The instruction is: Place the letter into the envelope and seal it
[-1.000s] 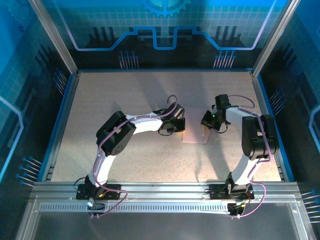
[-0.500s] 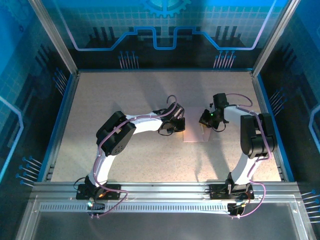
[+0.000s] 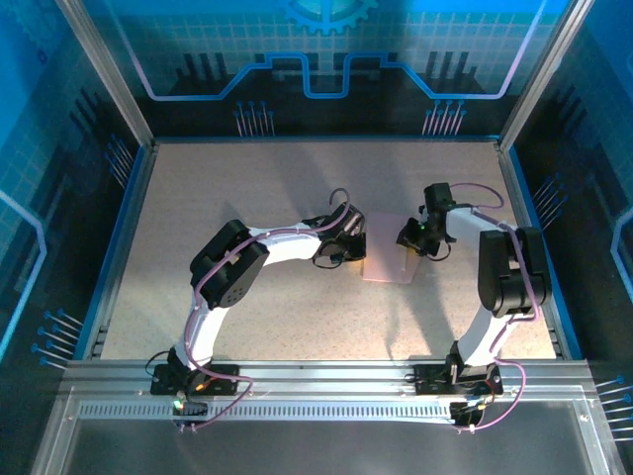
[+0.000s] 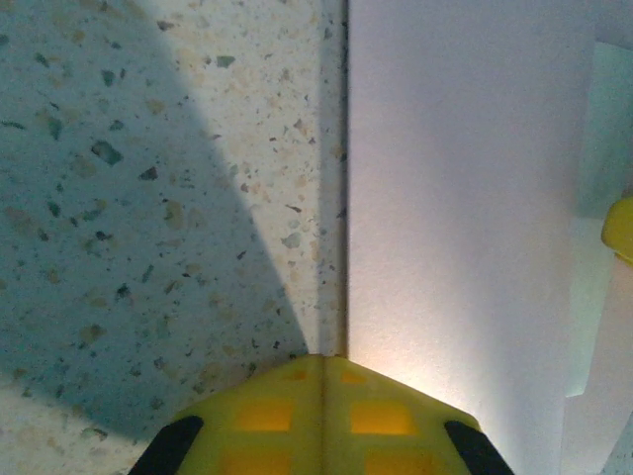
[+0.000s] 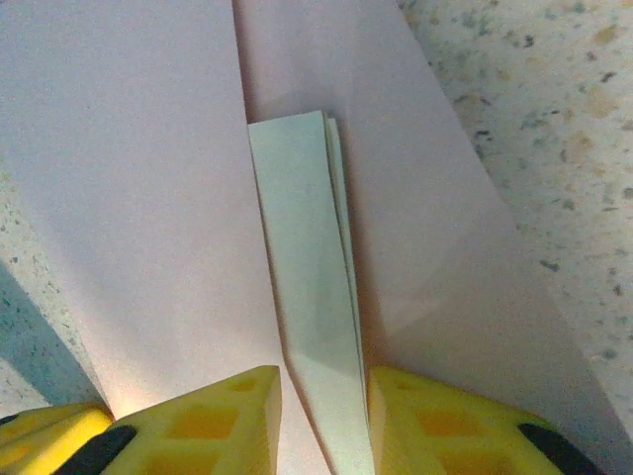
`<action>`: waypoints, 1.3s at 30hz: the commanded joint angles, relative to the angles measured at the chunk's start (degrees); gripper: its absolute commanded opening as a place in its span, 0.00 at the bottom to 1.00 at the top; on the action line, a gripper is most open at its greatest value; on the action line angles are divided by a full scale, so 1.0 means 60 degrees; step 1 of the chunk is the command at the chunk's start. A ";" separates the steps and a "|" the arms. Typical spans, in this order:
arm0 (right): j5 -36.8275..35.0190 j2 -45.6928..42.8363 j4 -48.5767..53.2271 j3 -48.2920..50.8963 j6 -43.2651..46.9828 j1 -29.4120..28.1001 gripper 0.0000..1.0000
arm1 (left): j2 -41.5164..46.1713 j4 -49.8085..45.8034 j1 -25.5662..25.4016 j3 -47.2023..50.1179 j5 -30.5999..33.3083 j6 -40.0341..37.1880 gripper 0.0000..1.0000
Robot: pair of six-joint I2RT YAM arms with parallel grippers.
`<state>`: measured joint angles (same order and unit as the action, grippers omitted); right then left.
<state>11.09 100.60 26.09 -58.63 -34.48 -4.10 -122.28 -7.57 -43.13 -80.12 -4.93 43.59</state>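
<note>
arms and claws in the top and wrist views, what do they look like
The left arm and the right arm both have white links, bulky black joint housings and lilac cables looping alongside them. The left claw and the right claw have yellow fingers with square recesses and black patches at the sides.

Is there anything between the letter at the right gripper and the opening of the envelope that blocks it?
Nothing visible blocks it. The folded letter, between the open fingers of the right gripper, lies on the open flap directly beside the mouth of the envelope. The left gripper is at the opposite edge.
</note>
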 commanded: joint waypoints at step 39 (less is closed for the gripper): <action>0.0054 0.0749 -0.0297 -0.0679 0.0039 -0.1208 0.36 | -0.0187 -0.0667 -0.0051 0.0052 -0.0264 -0.0143 0.00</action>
<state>9.43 103.92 23.75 -61.41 -34.09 -9.43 -122.28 -7.60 -43.09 -80.09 -4.99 43.55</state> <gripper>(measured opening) 0.361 0.048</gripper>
